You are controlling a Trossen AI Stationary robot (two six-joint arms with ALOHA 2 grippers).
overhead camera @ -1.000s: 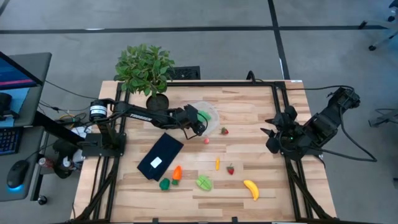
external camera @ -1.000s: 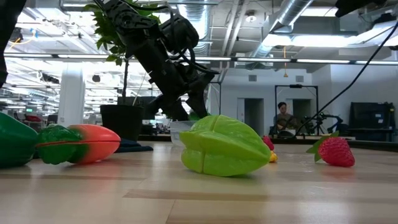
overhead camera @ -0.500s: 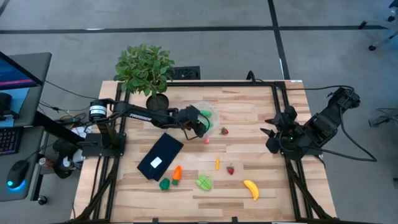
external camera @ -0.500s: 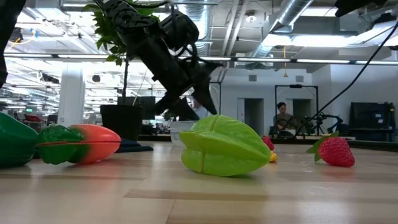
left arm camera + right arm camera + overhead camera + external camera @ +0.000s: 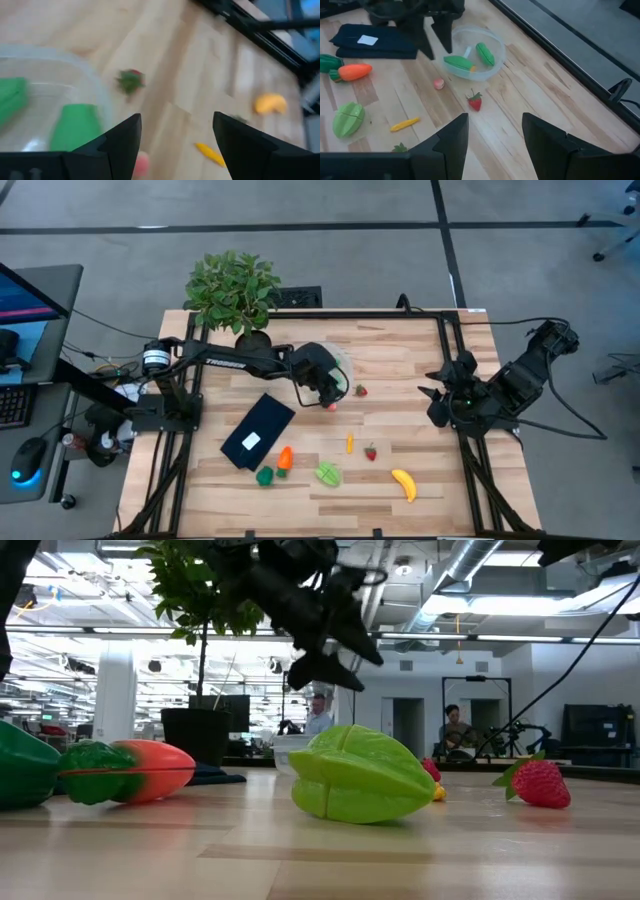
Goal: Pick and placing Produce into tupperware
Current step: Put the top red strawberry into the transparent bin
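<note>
The tupperware (image 5: 472,52) is a round clear tub on the table with two green pieces (image 5: 485,53) lying in it; its rim (image 5: 345,362) shows beside my left arm. My left gripper (image 5: 434,42) hangs open and empty well above the tub's near side, also seen from the wrist (image 5: 175,135). Loose produce lies on the wood: a strawberry (image 5: 361,390), a small pink piece (image 5: 331,406), a thin yellow piece (image 5: 349,443), a second strawberry (image 5: 371,452), a banana (image 5: 403,483), a green starfruit (image 5: 327,473) and a carrot (image 5: 285,458). My right gripper (image 5: 437,393) waits open at the table's right.
A potted plant (image 5: 232,290) stands at the far left corner. A dark flat rectangle with a white label (image 5: 258,430) lies left of the produce, with a dark green piece (image 5: 264,475) by the carrot. Black frame rails run along the table's left and right sides.
My left gripper has risen from down at the tupperware to well above it, tipping its fingers up and rolling the wrist. The green pieces stay in the tub. My right arm has kept still.
</note>
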